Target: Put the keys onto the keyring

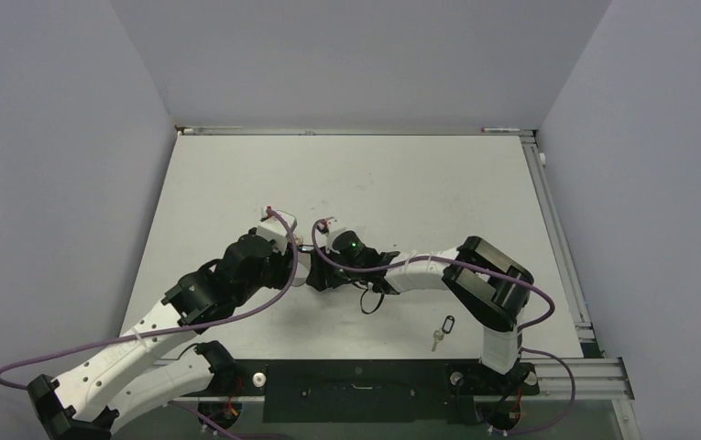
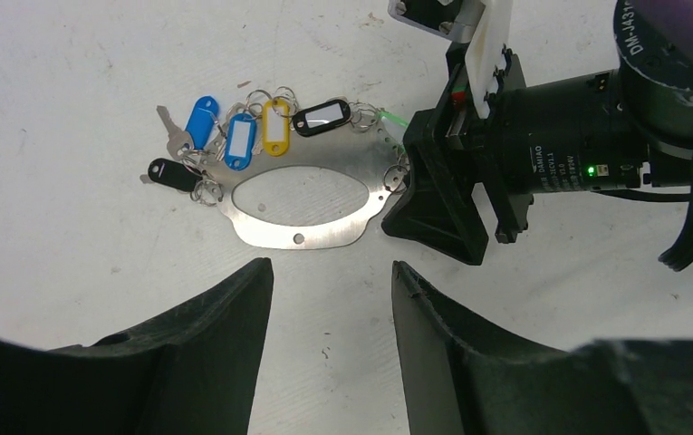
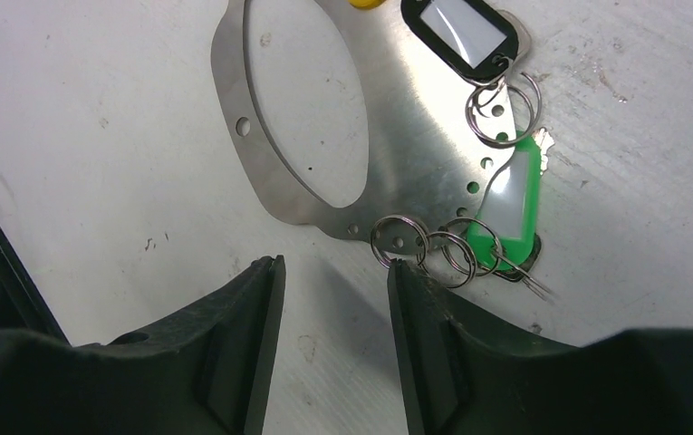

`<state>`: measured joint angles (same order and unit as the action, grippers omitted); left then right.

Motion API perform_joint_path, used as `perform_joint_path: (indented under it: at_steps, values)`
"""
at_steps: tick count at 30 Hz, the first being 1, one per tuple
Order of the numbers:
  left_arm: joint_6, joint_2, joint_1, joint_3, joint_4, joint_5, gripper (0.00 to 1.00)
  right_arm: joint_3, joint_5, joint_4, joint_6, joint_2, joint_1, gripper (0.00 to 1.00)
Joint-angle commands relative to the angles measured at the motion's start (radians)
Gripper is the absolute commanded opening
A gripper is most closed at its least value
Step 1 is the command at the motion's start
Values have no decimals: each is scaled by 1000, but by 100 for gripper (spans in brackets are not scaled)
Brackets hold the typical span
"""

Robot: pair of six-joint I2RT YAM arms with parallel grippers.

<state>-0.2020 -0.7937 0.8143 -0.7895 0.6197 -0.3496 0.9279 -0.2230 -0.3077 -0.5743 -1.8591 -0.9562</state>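
Just beyond the released right gripper (image 3: pixel 333 272), the keyring (image 3: pixel 415 127) is lying flat on the worktop (image 3: pixel 98 136); the left gripper (image 2: pixel 332 272), also released, is hovering opposite, likely to steady it

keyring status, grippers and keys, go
Left gripper open, empty, just short of keyring. Right gripper open, empty, at its green tag end. Tagged keys bunched along rim; one black-tag key loose by right arm base.
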Motion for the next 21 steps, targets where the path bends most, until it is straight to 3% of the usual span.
perform_joint_path:
  at_steps: [1, 10, 21]
  values:
    - [-4, 19, -6, 2, -46, 6, 48, 88, 94, 109, 51, 67, -27, 47]
    - [-5, 25, -6, 3, -45, 3, 48, 246, 215, 357, 195, 10, -3, 47]
    - [-7, 27, -9, 3, -43, 4, 48, 339, 279, 465, 137, -52, -45, 43]
